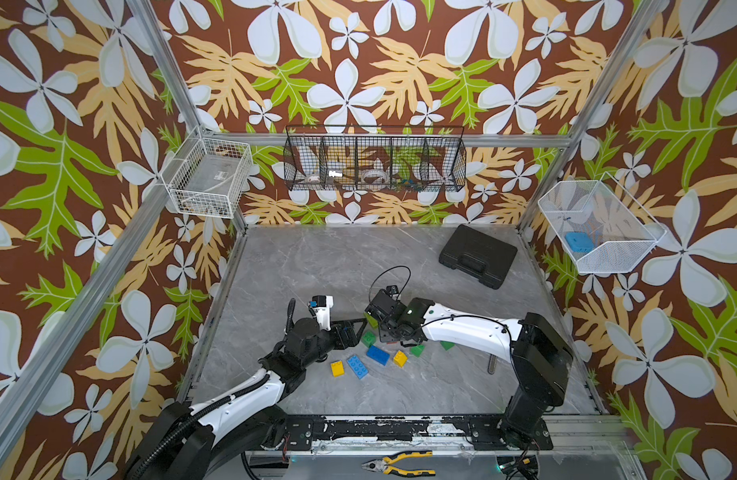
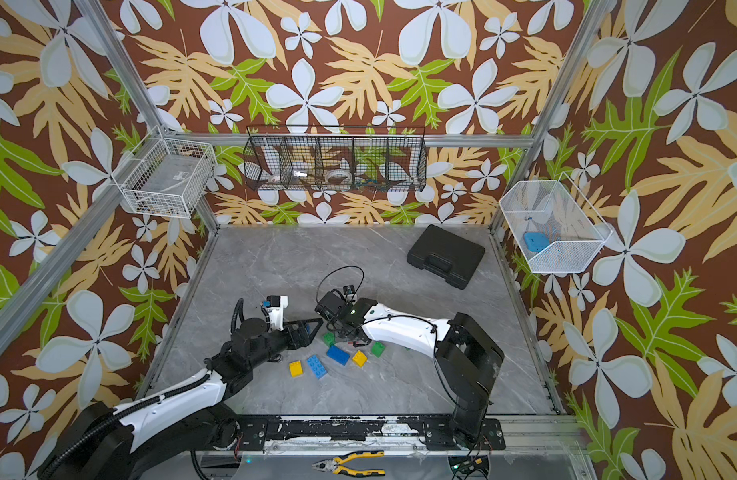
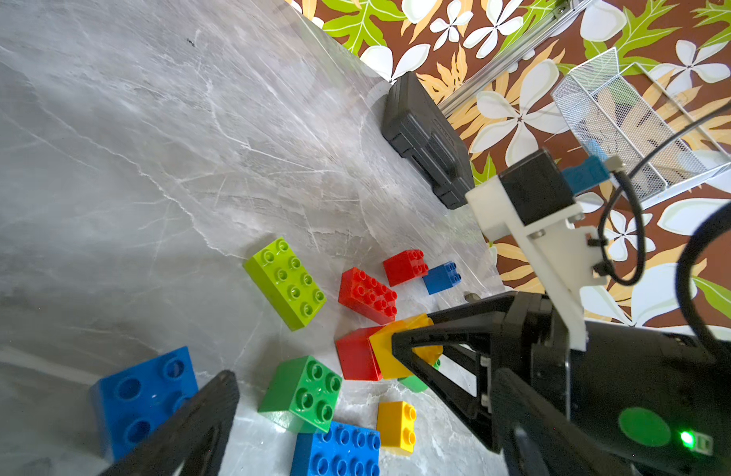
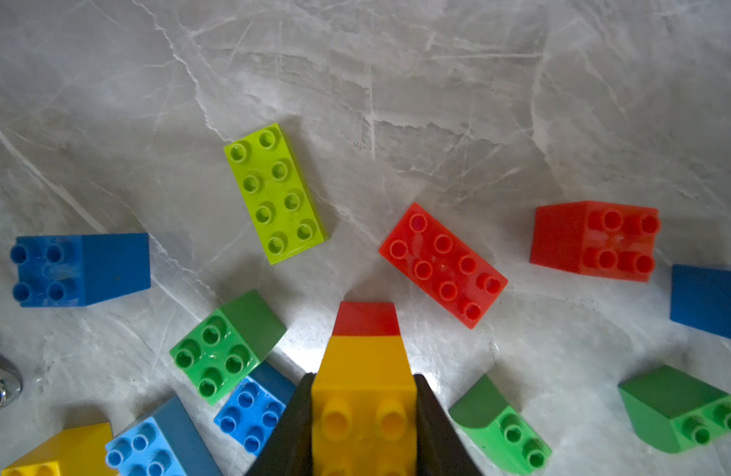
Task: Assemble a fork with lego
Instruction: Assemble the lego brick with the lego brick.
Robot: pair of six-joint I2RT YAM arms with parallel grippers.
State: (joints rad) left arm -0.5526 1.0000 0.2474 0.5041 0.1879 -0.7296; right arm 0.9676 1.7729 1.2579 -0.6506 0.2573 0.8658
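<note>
My right gripper (image 4: 364, 416) is shut on a yellow brick (image 4: 364, 371) that has a red brick (image 4: 366, 319) stuck on its far end, low over the table. Loose lego lies around it: a lime 2x4 (image 4: 275, 193), a red 2x4 (image 4: 442, 266), a red 2x2 (image 4: 594, 241), and several blue and green bricks. My left gripper (image 3: 364, 420) is open beside the right one. A green 2x2 (image 3: 302, 393), a blue 2x4 (image 3: 339, 449) and a small yellow brick (image 3: 397, 426) lie on the table beyond its empty fingers. In a top view the right gripper (image 1: 394, 334) hides the stack.
A black case (image 1: 478, 255) lies at the back right of the table. A white mesh basket (image 1: 633, 249) on the right wall holds a flat light-blue block (image 1: 579, 242). Wire baskets hang at the back (image 1: 375, 183) and left (image 1: 207, 183). Pliers (image 1: 400, 463) lie beyond the front rail.
</note>
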